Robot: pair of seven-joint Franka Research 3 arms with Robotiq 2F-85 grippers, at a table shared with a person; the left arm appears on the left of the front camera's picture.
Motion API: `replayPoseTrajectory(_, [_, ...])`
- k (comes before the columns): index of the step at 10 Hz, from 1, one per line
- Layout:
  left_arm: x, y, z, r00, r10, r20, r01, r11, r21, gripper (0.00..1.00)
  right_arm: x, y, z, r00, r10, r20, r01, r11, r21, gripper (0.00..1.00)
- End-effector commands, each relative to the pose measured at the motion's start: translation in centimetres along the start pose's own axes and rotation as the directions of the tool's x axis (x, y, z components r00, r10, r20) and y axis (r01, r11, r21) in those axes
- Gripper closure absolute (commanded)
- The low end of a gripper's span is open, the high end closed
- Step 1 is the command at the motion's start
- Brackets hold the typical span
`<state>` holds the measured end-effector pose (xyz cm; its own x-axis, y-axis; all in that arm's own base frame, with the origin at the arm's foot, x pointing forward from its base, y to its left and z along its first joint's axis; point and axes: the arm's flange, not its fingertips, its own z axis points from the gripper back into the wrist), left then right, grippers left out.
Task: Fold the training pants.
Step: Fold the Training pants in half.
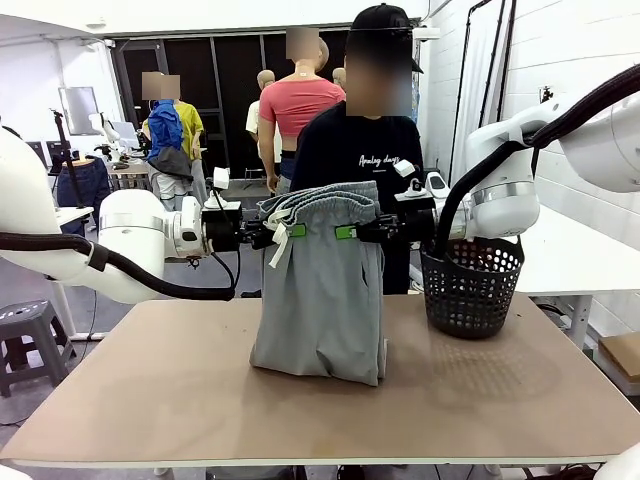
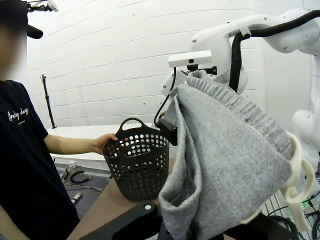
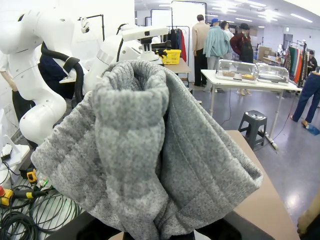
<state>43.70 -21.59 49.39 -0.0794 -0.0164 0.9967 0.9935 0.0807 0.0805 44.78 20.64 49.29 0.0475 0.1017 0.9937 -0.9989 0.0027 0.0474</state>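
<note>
Both grippers, left [image 1: 268,236] and right [image 1: 368,233], apparently have fingers clenched on the light grey jersey training pants [image 1: 322,290], hanging mid-counter [image 1: 150,400], folding well along

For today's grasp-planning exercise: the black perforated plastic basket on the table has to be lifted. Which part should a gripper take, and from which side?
Probably the arched handle at the rim of the black perforated plastic basket, coming down from above. The basket stands upright with its mouth open, and its walls bulge too wide for the fingers, while the handle is a thin bar. The person's hand rests on the rim at the far side, so approach from the robot's side.
</note>
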Motion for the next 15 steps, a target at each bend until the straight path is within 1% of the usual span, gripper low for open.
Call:
replayPoseTrajectory(1, [0.5, -0.1, -0.1, 1.0, -0.016, -0.007, 0.016, 1.0, 0.001, 1.0, 0.0, 0.3, -0.1, 0.999, -0.012, 0.031, 0.012, 1.0, -0.004, 1.0])
replayPoseTrajectory(4, [0.5, -0.1, -0.1, 1.0, -0.016, -0.007, 0.016, 1.0, 0.001, 1.0, 0.0, 0.3, -0.1, 0.999, -0.012, 0.031, 0.012, 1.0, -0.004, 1.0])
replayPoseTrajectory(5, [0.0, 0.0, 0.0, 1.0, 0.0, 0.0, 0.0, 1.0, 0.0, 1.0, 0.0, 0.3, -0.1, 0.999, -0.012, 0.031, 0.012, 1.0, -0.004, 1.0])
replayPoseTrajectory(6, [0.1, -0.2, 0.2, 1.0, 0.009, 0.009, -0.009, 1.0, -0.007, 1.0, 0.0, 0.0, 0.0, 1.0, 0.0, 0.0, 0.0, 1.0, 0.0, 1.0])
replayPoseTrajectory(7, [0.2, 0.1, 0.5, 1.0, 0.013, 0.024, -0.012, 1.0, -0.001, 1.0, 0.3, -0.6, 0.1, 1.0, -0.005, -0.011, 0.005, 1.0, 0.003, 1.0])
replayPoseTrajectory(9, [1.0, 0.8, 1.4, 0.997, 0.03, 0.07, -0.035, 0.997, 0.069, 1.0, 1.9, -2.0, 0.2, 1.0, -0.016, -0.011, 0.017, 0.999, 0.049, 1.0])
replayPoseTrajectory(10, [2.1, 0.9, 1.5, 0.997, 0.027, 0.073, -0.034, 0.995, 0.097, 1.0, 3.2, -2.8, 0.2, 1.0, -0.026, -0.008, 0.026, 0.997, 0.074, 1.0])
replayPoseTrajectory(13, [4.4, 2.6, 0.8, 0.998, 0.033, 0.056, -0.039, 0.994, 0.099, 1.0, 6.9, -5.2, 0.3, 0.999, -0.032, -0.018, 0.034, 0.993, 0.115, 1.0])
replayPoseTrajectory(15, [6.1, 3.9, -0.4, 0.999, 0.031, 0.018, -0.033, 0.995, 0.094, 1.0, 9.6, -7.3, 0.5, 0.999, -0.032, -0.029, 0.035, 0.989, 0.141, 1.0])
